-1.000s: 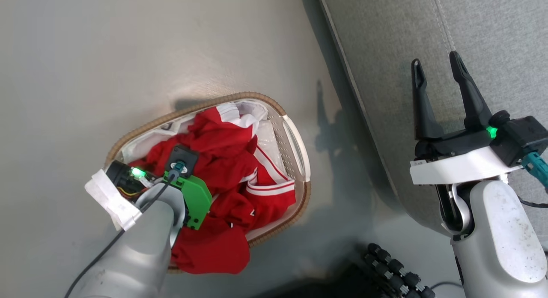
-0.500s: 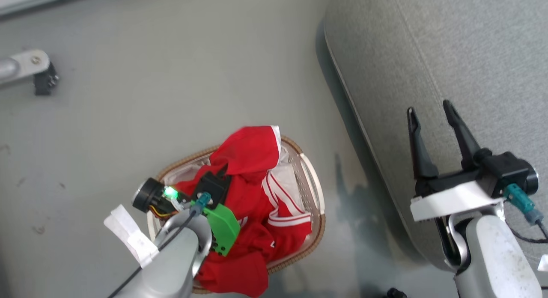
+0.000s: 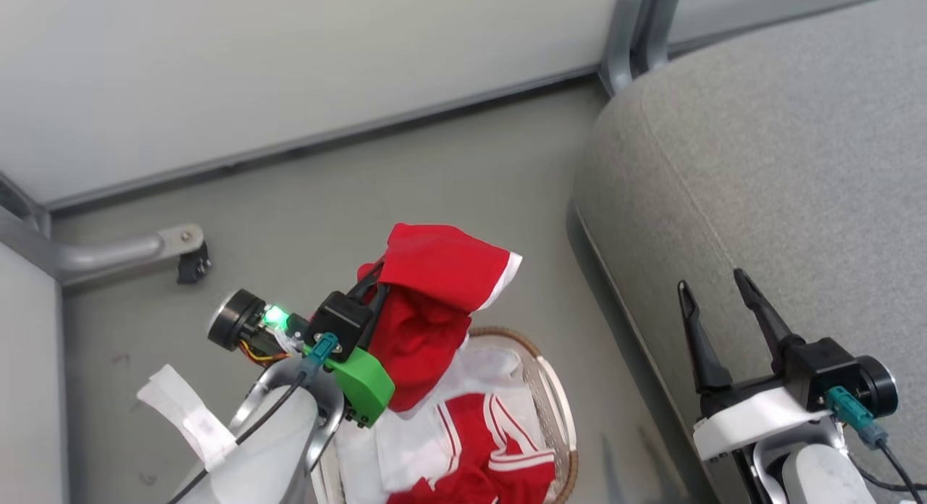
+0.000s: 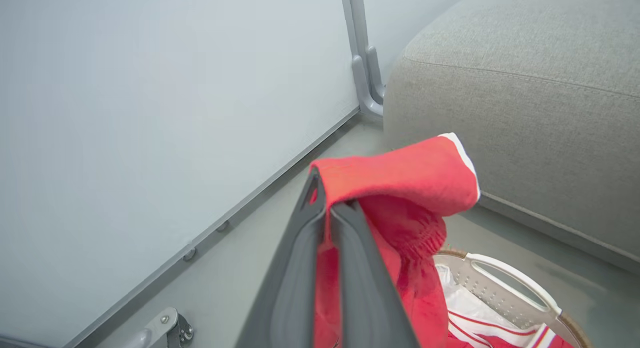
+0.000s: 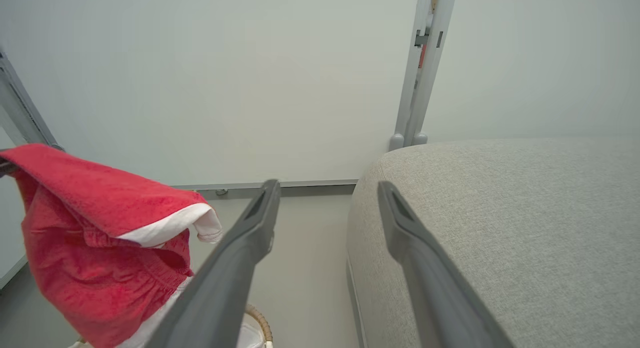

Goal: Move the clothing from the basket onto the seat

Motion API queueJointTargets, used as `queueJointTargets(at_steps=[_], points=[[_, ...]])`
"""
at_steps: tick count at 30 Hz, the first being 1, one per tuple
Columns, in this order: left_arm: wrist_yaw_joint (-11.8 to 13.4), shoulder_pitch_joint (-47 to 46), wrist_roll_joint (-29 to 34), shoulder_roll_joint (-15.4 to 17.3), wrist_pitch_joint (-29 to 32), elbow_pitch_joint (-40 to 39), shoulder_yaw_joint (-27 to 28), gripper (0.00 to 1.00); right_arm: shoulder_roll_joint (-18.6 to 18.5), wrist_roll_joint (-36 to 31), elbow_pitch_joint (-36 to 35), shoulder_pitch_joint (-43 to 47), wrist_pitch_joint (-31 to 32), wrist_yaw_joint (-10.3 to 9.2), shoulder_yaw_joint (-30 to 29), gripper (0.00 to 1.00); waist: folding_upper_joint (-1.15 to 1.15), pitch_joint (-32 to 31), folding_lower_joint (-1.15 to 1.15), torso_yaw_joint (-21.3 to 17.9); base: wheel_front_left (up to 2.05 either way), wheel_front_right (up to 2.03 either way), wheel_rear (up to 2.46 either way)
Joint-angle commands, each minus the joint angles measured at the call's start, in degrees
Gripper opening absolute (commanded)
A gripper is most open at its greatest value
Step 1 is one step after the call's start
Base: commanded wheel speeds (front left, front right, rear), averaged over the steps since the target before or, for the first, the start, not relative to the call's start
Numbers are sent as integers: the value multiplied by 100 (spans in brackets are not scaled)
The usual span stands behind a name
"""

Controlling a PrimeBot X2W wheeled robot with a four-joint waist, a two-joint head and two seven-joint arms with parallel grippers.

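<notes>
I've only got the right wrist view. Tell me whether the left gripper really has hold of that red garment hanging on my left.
Observer: Yes. The left gripper has its jaws shut on a fold of the red garment, which hangs lifted above the basket.
Operator: Report what lies inside the basket.
Observer: More red clothing with white stripes lies inside it, on white fabric.
</notes>
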Motion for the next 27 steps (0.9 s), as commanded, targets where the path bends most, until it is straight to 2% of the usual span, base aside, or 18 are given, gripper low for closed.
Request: queueJointTargets(at_steps=[1, 16, 27], points=[[-28, -73, 51, 85, 30, -136, -21, 0, -24, -45, 20, 161, -14, -4, 20, 100, 0, -821, 0, 225, 0, 0, 0], [-169, -1115, 20, 910, 805, -1557, -349, 0, -23, -198, 3, 239, -13, -4, 409, 100, 0, -1261, 0, 247, 0, 0, 0], [-167, -1617, -223, 1040, 1029, -2022, -796, 0, -22, -399, 69, -87, -13, -4, 951, 100, 0, -1405, 0, 346, 0, 0, 0]])
